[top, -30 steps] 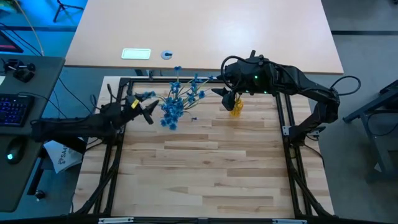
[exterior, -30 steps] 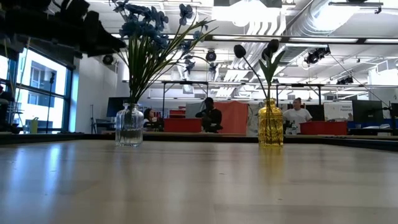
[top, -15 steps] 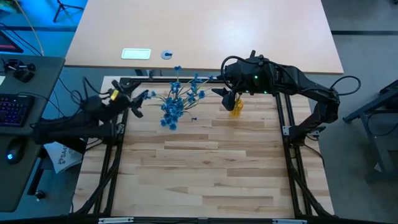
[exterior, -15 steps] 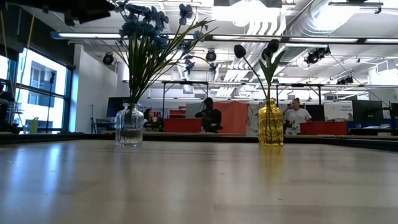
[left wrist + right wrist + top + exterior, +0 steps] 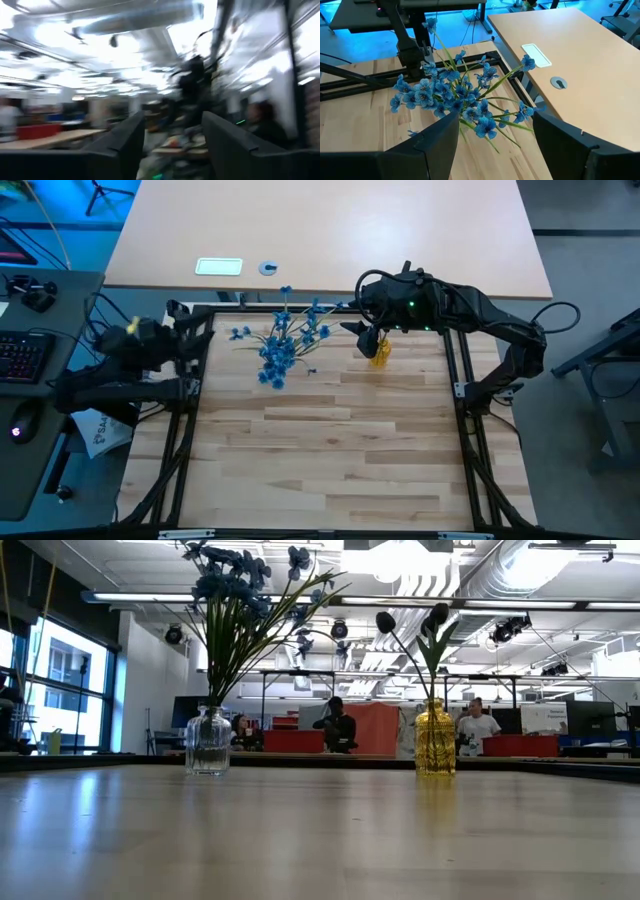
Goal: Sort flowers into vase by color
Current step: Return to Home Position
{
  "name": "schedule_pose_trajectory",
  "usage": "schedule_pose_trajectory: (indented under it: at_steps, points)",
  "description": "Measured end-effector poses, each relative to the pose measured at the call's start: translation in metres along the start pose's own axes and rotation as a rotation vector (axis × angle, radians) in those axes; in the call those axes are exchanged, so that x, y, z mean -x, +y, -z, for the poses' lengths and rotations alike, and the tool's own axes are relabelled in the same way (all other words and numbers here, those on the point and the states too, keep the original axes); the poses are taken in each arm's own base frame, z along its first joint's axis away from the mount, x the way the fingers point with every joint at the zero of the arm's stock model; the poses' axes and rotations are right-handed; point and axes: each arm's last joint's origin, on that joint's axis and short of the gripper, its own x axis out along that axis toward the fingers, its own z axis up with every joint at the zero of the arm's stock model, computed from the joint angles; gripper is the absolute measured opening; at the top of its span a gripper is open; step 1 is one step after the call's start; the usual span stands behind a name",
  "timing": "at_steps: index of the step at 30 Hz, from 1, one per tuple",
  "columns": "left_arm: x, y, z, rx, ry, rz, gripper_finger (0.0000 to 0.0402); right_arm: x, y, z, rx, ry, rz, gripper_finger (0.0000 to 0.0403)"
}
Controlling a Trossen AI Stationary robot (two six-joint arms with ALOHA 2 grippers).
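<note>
The right claw (image 5: 361,337) partly hides the yellow vase (image 5: 382,358) from above.

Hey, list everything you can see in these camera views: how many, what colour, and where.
blue flowers: one bunch, blue with green stems, in the clear vase
clear vase: one, see-through, near the table's far edge, left of the yellow vase
dark buds: at least two, near-black, in the yellow vase
yellow vase: one, yellow, near the far edge
table: one, light wood
desk: one, tan, beyond the table
keyboard: one, dark, left of the table
people: at least three, in the room behind
left gripper: open, at the table's left edge, apart from the flowers
right gripper: open, by the yellow vase
</note>
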Motion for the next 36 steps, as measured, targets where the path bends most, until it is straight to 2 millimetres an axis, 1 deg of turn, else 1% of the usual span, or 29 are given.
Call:
schedule_pose_trajectory:
  at_steps: [3, 6, 8, 9, 10, 13, 18, 23, 26, 28, 30, 33, 36]
  points:
    - [0.000, -0.004, -0.003, 0.118, -0.033, 0.089, 0.0145, 0.000, 0.000, 0.000, 0.000, 0.000, 0.000, 0.0252]
    - [0.001, -0.008, -0.004, 0.218, -0.031, 0.152, 0.0083, 0.000, 0.000, 0.000, 0.000, 0.000, 0.000, 0.0252]
    - [-0.002, -0.012, -0.002, 0.262, -0.018, 0.189, 0.0032, 0.000, 0.000, 0.000, 0.002, 0.000, 0.000, 0.0252]
    - [-0.004, -0.014, -0.001, 0.272, -0.007, 0.209, 0.0017, 0.000, 0.000, 0.000, 0.010, 0.000, 0.000, 0.0252]
    - [-0.006, -0.017, 0.001, 0.285, 0.010, 0.222, 0.0010, 0.000, 0.000, 0.000, 0.017, 0.000, 0.000, 0.0252]
    - [-0.014, -0.026, 0.008, 0.314, 0.051, 0.209, 0.0009, 0.000, 0.000, 0.000, 0.040, -0.001, 0.000, 0.0252]
    - [-0.026, -0.047, 0.017, 0.281, 0.086, 0.209, 0.0002, 0.001, 0.002, 0.000, 0.074, 0.003, -0.010, 0.0252]
    - [-0.027, -0.058, 0.018, 0.256, 0.105, 0.174, 0.0000, 0.005, 0.010, 0.008, 0.135, 0.074, -0.039, 0.0252]
    - [-0.025, -0.060, 0.017, 0.245, 0.112, 0.151, 0.0000, 0.014, 0.010, 0.013, 0.151, 0.115, -0.047, 0.0244]
    - [-0.025, -0.060, 0.017, 0.233, 0.116, 0.136, 0.0000, 0.023, 0.008, 0.017, 0.157, 0.137, -0.058, 0.0226]
    - [-0.024, -0.061, 0.017, 0.228, 0.117, 0.133, 0.0000, 0.033, 0.006, 0.019, 0.154, 0.152, -0.089, 0.0197]
    - [-0.025, -0.060, 0.017, 0.219, 0.118, 0.127, 0.0000, 0.050, 0.003, 0.023, 0.143, 0.163, -0.128, 0.0136]
    - [-0.025, -0.062, 0.022, 0.211, 0.135, 0.118, 0.0000, 0.065, 0.001, 0.027, 0.134, 0.152, -0.156, 0.0064]
